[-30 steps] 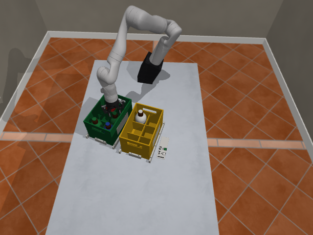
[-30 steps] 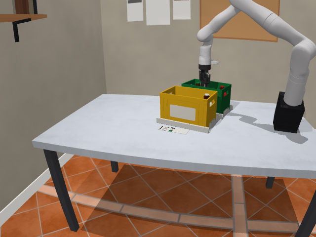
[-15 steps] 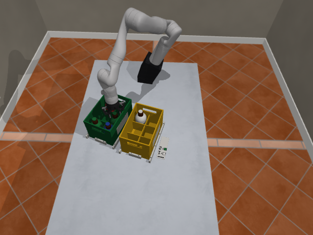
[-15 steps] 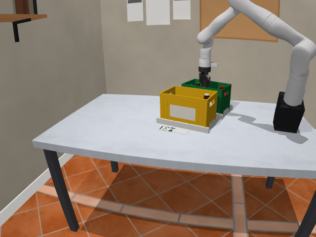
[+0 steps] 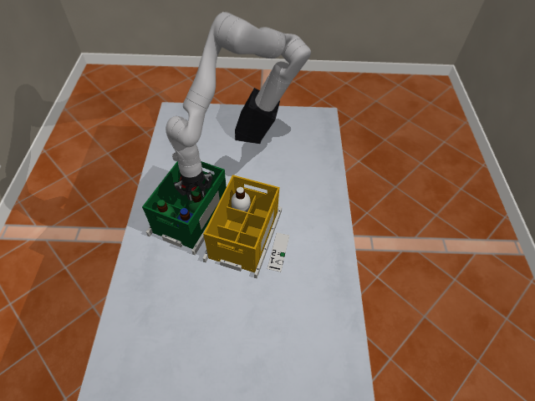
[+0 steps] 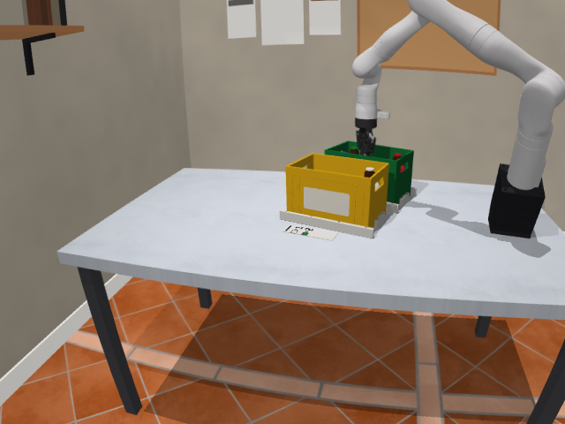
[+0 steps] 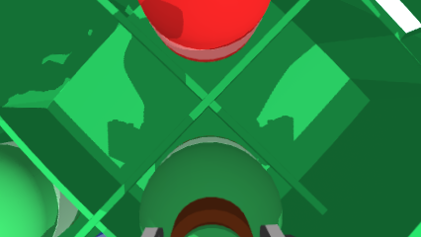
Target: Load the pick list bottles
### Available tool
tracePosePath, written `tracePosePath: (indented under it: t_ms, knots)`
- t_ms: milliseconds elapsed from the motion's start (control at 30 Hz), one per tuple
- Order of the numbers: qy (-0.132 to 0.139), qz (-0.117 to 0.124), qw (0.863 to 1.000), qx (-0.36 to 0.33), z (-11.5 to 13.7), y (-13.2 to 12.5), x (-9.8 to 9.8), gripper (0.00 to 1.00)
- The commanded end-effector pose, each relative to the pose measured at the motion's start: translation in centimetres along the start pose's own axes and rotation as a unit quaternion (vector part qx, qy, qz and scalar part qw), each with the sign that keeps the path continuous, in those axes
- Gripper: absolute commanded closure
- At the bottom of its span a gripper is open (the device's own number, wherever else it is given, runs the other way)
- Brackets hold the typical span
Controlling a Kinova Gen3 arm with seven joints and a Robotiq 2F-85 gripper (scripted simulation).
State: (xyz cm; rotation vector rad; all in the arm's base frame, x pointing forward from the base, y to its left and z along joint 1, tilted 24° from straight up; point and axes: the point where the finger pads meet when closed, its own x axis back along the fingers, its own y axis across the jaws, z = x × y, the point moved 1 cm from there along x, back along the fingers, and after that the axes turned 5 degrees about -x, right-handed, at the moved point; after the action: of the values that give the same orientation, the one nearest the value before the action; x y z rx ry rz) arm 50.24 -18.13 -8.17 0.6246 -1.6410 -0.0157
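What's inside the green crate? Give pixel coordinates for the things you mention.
In the green crate (image 5: 171, 233) (image 6: 401, 185): two green-capped bottles (image 5: 161, 207) (image 7: 20, 197) (image 5: 196, 198) (image 7: 210, 173), one blue-capped bottle (image 5: 184, 213) and at least one red bottle (image 7: 208, 30) (image 6: 397, 155). The jaws (image 5: 190, 192) (image 6: 366, 153) and crate walls cover the rest, so I can't give a full count.

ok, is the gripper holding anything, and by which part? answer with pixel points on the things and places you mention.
Can't tell: the gripper (image 5: 191, 191) (image 6: 365, 152) (image 7: 211, 233) straddles the green bottle's (image 5: 196, 197) (image 7: 212, 170) brown neck, but contact isn't visible.

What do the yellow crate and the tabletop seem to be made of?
The yellow crate looks like moulded plastic, fairly matte: thin even walls with cut-out handholds. The pale grey tabletop could be stone or concrete, judging by its faint mottling; a laminate is possible too.
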Motion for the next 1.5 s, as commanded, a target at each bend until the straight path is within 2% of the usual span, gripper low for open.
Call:
tracePosePath:
  t_ms: [0, 300, 1000, 1467]
  knots:
    - [-0.001, 0.001, 1.000, 0.000, -0.04, -0.07, 0.12, 0.52]
    - [-0.001, 0.001, 1.000, 0.000, -0.04, -0.07, 0.12, 0.52]
    - [-0.001, 0.001, 1.000, 0.000, -0.04, -0.07, 0.12, 0.60]
    - [-0.001, 0.001, 1.000, 0.000, -0.04, -0.07, 0.13, 0.60]
